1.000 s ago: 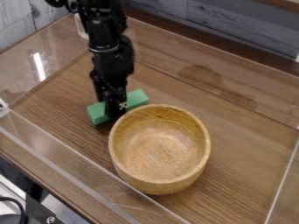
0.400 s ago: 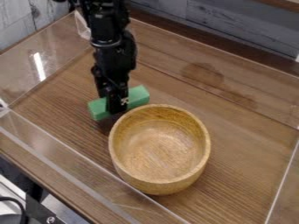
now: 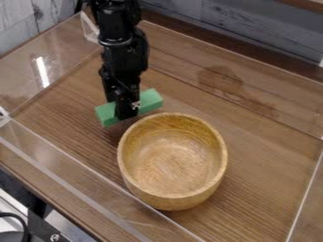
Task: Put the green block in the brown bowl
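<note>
On the wooden desk (image 3: 240, 85), the black gripper (image 3: 124, 113) points straight down, its jaws clamped on the green block (image 3: 130, 107), lifted just left of the brown bowl (image 3: 173, 159), which sits below-right.

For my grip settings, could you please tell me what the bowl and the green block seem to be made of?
The round light-brown bowl looks like wood with a matte finish: grain lines show inside. The small flat green block has plain, even-coloured faces; painted wood or plastic, I cannot tell which.
</note>
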